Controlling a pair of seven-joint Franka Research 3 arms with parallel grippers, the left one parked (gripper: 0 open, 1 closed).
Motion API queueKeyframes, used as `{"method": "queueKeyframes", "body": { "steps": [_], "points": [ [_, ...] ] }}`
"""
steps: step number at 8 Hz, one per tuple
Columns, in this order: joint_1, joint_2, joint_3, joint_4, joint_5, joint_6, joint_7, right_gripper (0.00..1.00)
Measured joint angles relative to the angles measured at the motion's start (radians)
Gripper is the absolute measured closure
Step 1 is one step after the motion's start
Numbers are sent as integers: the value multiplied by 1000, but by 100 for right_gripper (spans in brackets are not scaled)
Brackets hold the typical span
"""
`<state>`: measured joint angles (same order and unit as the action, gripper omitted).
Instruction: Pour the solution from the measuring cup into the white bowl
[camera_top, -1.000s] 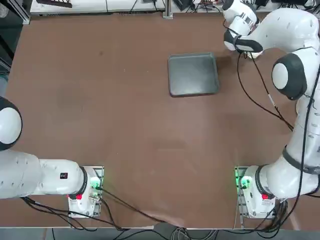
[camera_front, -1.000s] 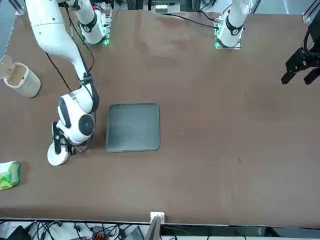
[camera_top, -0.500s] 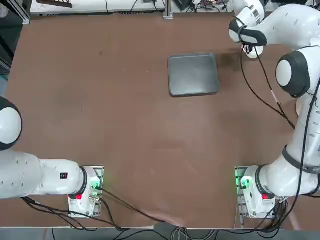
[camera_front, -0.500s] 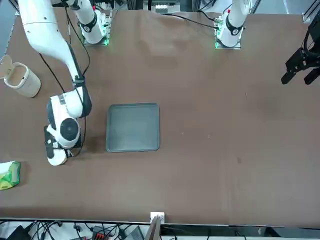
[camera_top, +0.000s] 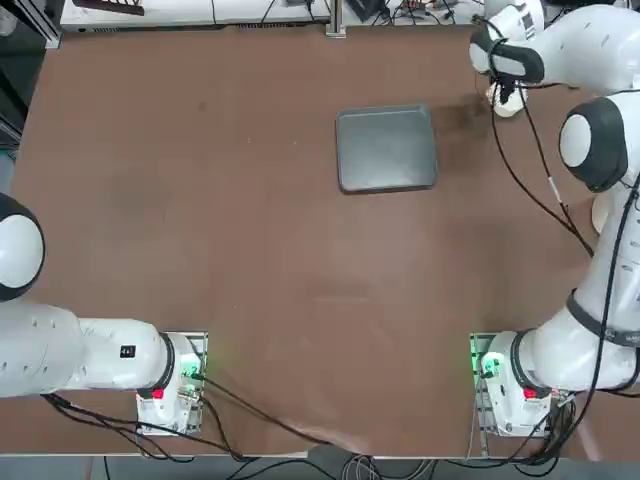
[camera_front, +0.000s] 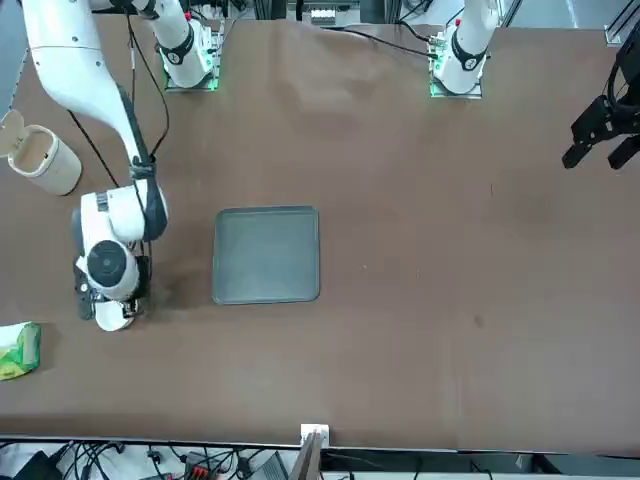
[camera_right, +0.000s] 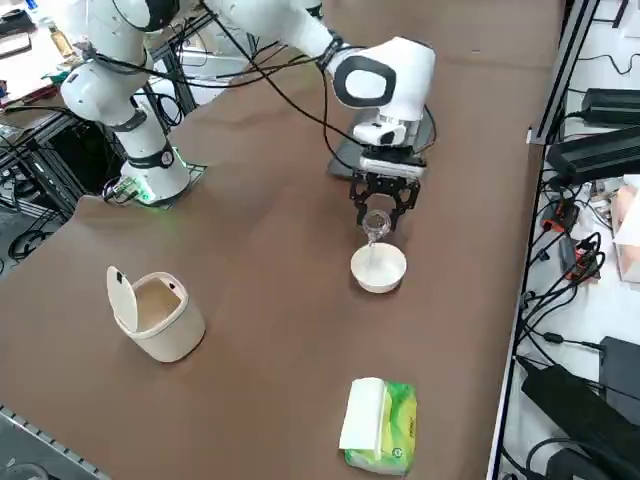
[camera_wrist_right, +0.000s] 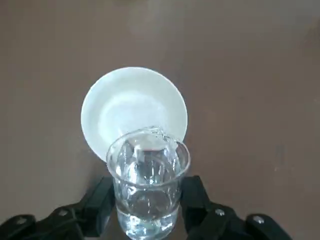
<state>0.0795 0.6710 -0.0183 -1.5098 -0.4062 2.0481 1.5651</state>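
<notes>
Overhead and across-table cameras cover the whole table (camera_top: 250, 250), a raised right-side camera looks diagonally, and the wrist camera looks closely downward.

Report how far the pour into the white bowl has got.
Done: the right gripper is shut on the measuring cup and holds it in the air just by the white bowl.
In hand: pouring from the cup's spout into the bowl; the cup is tipped, clear liquid inside.
Left: pouring out the rest of the liquid.
</notes>
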Motion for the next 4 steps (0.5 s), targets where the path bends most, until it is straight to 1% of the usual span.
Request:
{"method": "queueKeyframes", "body": {
  "steps": [2, 4],
  "points": [
    [-30, 0, -1, 12, 104, 0, -88, 26],
    [-58, 0, -1, 12, 169, 0, -149, 26]
  ]
}}
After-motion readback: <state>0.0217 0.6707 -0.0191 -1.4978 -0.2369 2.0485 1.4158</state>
